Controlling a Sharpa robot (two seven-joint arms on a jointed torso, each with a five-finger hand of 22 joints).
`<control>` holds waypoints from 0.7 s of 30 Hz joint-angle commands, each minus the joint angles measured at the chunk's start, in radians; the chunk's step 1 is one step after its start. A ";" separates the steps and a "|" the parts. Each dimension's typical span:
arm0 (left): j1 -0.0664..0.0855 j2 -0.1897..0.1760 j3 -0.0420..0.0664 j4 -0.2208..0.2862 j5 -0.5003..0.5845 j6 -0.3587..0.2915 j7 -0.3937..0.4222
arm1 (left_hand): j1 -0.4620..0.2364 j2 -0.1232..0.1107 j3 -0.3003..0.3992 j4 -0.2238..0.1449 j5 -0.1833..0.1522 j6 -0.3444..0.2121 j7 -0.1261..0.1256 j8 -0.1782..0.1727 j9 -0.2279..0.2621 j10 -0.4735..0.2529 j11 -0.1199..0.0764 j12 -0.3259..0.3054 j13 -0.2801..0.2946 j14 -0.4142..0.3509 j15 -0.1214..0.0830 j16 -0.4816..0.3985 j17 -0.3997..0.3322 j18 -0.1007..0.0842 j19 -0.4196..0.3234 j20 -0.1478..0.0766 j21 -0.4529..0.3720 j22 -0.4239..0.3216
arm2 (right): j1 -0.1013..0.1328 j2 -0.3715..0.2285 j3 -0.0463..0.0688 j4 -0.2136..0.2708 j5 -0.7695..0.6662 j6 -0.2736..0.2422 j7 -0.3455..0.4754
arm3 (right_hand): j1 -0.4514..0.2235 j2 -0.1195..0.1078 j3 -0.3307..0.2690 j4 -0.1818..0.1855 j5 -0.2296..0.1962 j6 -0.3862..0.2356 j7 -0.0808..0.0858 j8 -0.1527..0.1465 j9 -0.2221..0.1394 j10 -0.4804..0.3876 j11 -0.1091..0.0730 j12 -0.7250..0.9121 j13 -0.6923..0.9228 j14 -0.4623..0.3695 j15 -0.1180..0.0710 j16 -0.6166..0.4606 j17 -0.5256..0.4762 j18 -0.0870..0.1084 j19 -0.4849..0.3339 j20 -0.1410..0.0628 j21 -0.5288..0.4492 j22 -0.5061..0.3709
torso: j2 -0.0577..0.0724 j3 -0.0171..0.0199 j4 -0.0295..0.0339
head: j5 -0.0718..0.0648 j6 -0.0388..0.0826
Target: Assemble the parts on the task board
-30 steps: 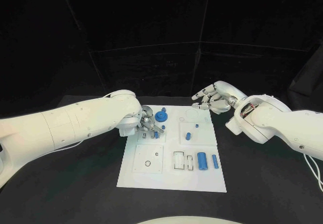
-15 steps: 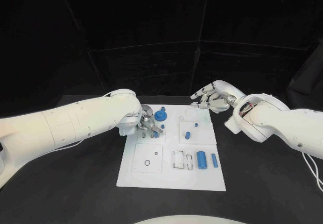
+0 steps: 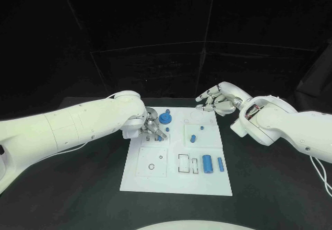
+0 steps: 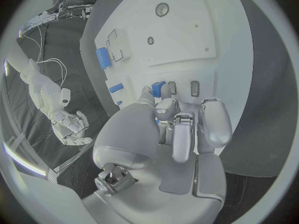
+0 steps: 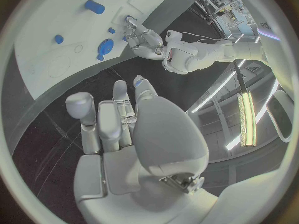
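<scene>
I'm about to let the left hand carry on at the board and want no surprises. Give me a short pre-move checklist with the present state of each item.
1. Left hand is at the small blue part near the board's far left: ok.
2. Left hand's hold on that part: cannot tell, the fingers cover the contact.
3. Right hand is off the board, past its far edge, and holds nothing: ok.
4. Blue gear stands beside the left hand, close enough to be knocked: not ok.
5. The cylinder and the pin lie on the near right of the board, away from both hands: ok.
</scene>
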 commanded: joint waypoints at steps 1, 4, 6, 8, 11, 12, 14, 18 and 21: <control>0.002 0.000 0.000 0.002 -0.007 0.001 0.007 | 0.035 0.011 0.038 -0.018 0.003 -0.011 -0.001 -0.013 -0.004 -0.005 -0.008 -0.009 -0.003 0.104 -0.011 0.003 0.263 -0.017 -0.006 -0.003 0.001 0.000 | 0.002 0.002 0.001 0.000 -0.003 0.004 0.006 | 0.010 -0.002 -0.006 0.001 0.003 0.007 -0.002 0.005 0.001 -0.004 0.000 -0.003 -0.001 0.003 -0.007 -0.003 -0.001 0.019 -0.005 -0.001 -0.004 -0.001 | 0.000 0.0003 0.0001 | 0.002 0.000; 0.001 -0.003 0.000 0.006 -0.007 -0.020 0.017 | 0.089 0.031 0.106 -0.052 0.005 -0.017 -0.005 -0.027 -0.011 -0.009 -0.013 -0.017 -0.005 0.104 -0.015 0.003 0.263 -0.016 -0.006 -0.007 0.000 0.001 | 0.002 0.003 0.001 -0.001 -0.003 0.003 0.007 | 0.010 -0.002 -0.006 0.001 0.003 0.007 -0.002 0.005 0.001 -0.004 0.000 -0.003 -0.001 0.003 -0.007 -0.003 -0.001 0.019 -0.005 -0.001 -0.004 -0.001 | 0.000 0.0000 0.0000 | 0.002 0.000; 0.001 -0.007 0.000 0.010 -0.007 -0.039 0.027 | 0.114 0.021 0.174 -0.076 0.055 -0.021 0.000 -0.037 -0.015 -0.011 -0.011 -0.025 -0.009 0.104 -0.014 0.003 0.263 -0.017 -0.006 -0.009 0.000 0.003 | 0.002 0.004 0.001 -0.002 -0.003 0.003 0.007 | 0.010 -0.002 -0.006 0.001 0.003 0.007 -0.002 0.005 0.001 -0.004 0.000 -0.003 -0.001 0.003 -0.007 -0.003 -0.001 0.019 -0.005 -0.001 -0.004 -0.001 | 0.000 -0.0002 -0.0002 | 0.002 0.000; 0.001 -0.014 0.000 0.018 -0.004 -0.059 0.039 | 0.117 0.002 0.248 -0.092 0.069 -0.022 0.002 -0.040 -0.015 -0.010 -0.008 -0.031 -0.011 0.104 -0.012 0.003 0.263 -0.017 -0.006 -0.007 0.000 0.004 | 0.002 0.004 0.001 -0.003 -0.003 0.004 0.007 | 0.010 -0.001 -0.006 0.001 0.004 0.007 -0.002 0.005 0.001 -0.004 0.000 -0.003 -0.001 0.003 -0.007 -0.004 -0.001 0.020 -0.007 -0.001 -0.005 -0.003 | 0.000 -0.0003 -0.0002 | 0.002 0.000; 0.001 -0.026 0.000 0.031 0.005 -0.087 0.051 | 0.050 -0.084 0.433 -0.100 0.077 -0.021 0.011 -0.034 -0.006 0.000 -0.002 -0.037 -0.014 0.104 -0.008 0.003 0.263 -0.017 -0.005 -0.001 0.001 0.009 | 0.002 0.005 0.001 -0.004 -0.003 0.005 0.008 | 0.010 -0.001 -0.006 0.001 0.004 0.007 -0.002 0.005 0.001 -0.004 0.000 -0.003 -0.001 0.003 -0.007 -0.004 -0.001 0.020 -0.007 -0.001 -0.005 -0.003 | -0.001 -0.0001 0.0010 | 0.001 -0.001; 0.001 -0.032 0.000 0.038 0.008 -0.098 0.056 | 0.034 -0.100 0.490 -0.105 0.080 -0.019 0.013 -0.029 -0.002 0.002 -0.011 -0.036 -0.012 0.104 -0.004 0.003 0.263 -0.017 -0.005 0.000 0.002 0.011 | 0.002 0.005 0.001 -0.005 -0.003 0.005 0.008 | 0.010 -0.001 -0.006 0.001 0.004 0.007 -0.002 0.005 0.001 -0.004 0.000 -0.003 -0.001 0.003 -0.007 -0.004 -0.001 0.020 -0.007 -0.001 -0.005 -0.003 | -0.001 0.0001 0.0012 | 0.001 -0.001; 0.001 -0.043 0.000 0.052 0.011 -0.121 0.063 | -0.040 -0.151 0.645 -0.110 0.081 -0.016 0.014 -0.010 0.013 0.010 -0.004 -0.034 -0.010 0.104 -0.004 0.003 0.263 -0.016 -0.004 -0.001 0.001 0.013 | 0.002 0.005 0.000 -0.006 -0.003 0.005 0.008 | 0.009 -0.001 -0.007 0.002 0.004 0.007 -0.002 0.005 0.001 -0.004 0.000 -0.003 -0.002 0.003 -0.007 -0.005 -0.002 0.020 -0.007 -0.001 -0.006 -0.004 | -0.001 0.0004 0.0023 | 0.000 -0.001; 0.001 -0.067 0.000 0.081 0.015 -0.161 0.070 | -0.091 -0.191 0.753 -0.138 0.080 -0.021 0.007 0.010 0.031 0.018 -0.006 -0.028 -0.005 0.104 -0.006 0.003 0.263 -0.018 -0.002 0.002 0.003 0.019 | 0.002 0.005 0.000 -0.010 -0.003 0.006 0.009 | 0.009 -0.001 -0.008 0.003 0.004 0.007 -0.002 0.005 0.001 -0.003 0.000 -0.003 -0.002 0.003 -0.007 -0.005 -0.003 0.020 -0.007 -0.001 -0.007 -0.006 | -0.001 0.0004 0.0025 | 0.003 -0.002; 0.001 -0.087 0.000 0.104 0.017 -0.188 0.068 | -0.111 -0.200 0.783 -0.148 0.080 -0.023 0.006 0.019 0.038 0.022 -0.007 -0.024 0.000 0.104 -0.007 0.003 0.263 -0.020 0.001 0.002 0.006 0.025 | 0.002 0.005 0.000 -0.013 -0.003 0.006 0.009 | 0.008 -0.001 -0.008 0.003 0.004 0.007 -0.002 0.005 0.001 -0.003 0.000 -0.003 -0.003 0.003 -0.007 -0.006 -0.003 0.020 -0.007 -0.001 -0.007 -0.006 | -0.001 0.0005 0.0033 | 0.005 -0.003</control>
